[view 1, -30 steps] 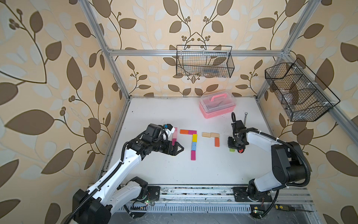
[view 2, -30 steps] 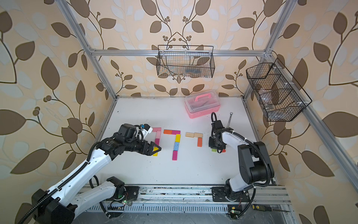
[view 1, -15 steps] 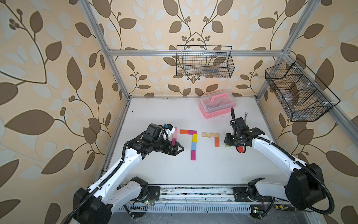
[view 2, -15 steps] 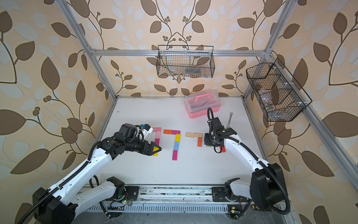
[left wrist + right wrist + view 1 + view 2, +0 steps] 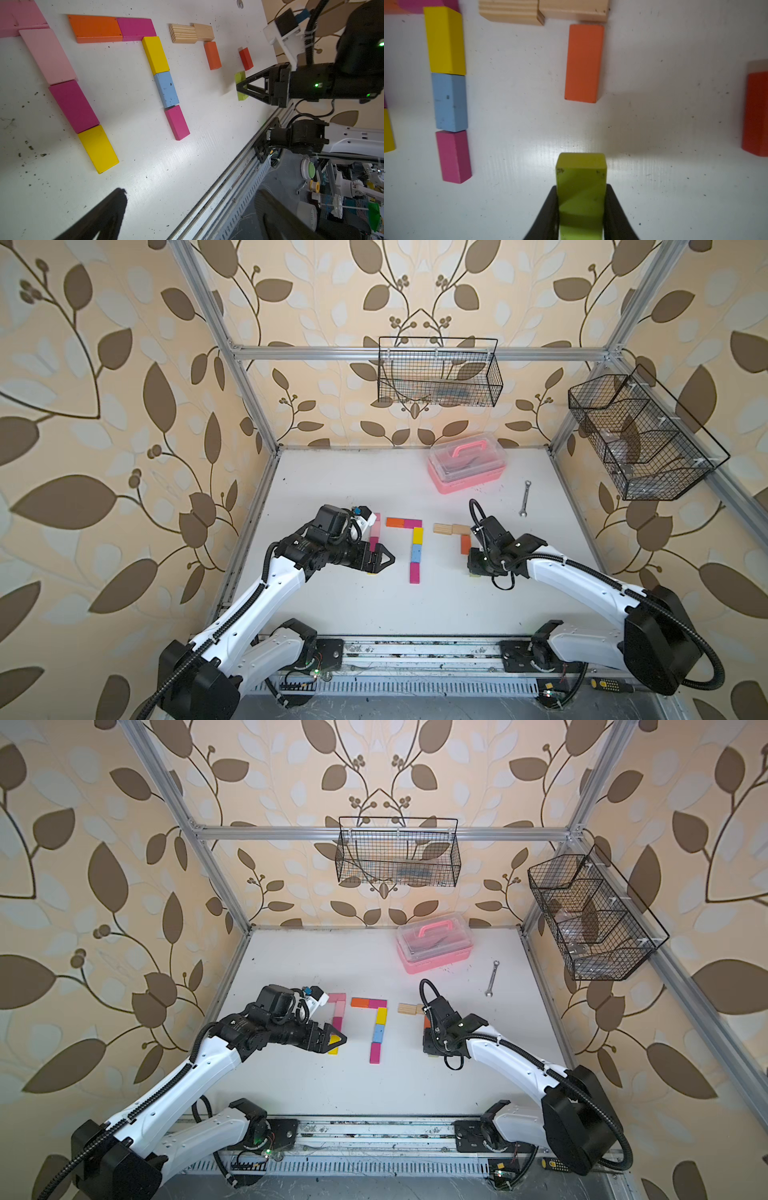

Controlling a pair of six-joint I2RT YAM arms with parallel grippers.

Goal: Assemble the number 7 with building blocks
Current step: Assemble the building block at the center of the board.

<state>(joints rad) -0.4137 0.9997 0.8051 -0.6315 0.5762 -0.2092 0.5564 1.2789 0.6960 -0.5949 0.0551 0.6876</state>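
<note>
Green block (image 5: 581, 170) was clamped between the jaws of the right gripper (image 5: 581, 193), long axis across the fingers; it sat in line with the orange stem block (image 5: 583, 63) of the unfinished 7 (image 5: 459, 529), on its near side, with a clear gap between; could not tell whether it touched the table (image 5: 353, 605). That 7 had two plain wood blocks (image 5: 510, 12) end to end as the bar, with the orange one under the bar's right end; a red block (image 5: 756, 114) lay loose, well apart from the stem, on the side away from the other 7s. Middle 7 (image 5: 418, 536) was complete: orange and magenta bar; yellow, blue and magenta stem. Left 7 (image 5: 337, 1022) was also complete: pink bar; pale pink, magenta and yellow stem. Left gripper (image 5: 388, 560) hung over the lower stem of that 7, jaws spread wide, nothing between them. Pink clear-lidded box (image 5: 467, 472) sat near the far edge; a wrench (image 5: 525, 497) lay just to its right.
</note>
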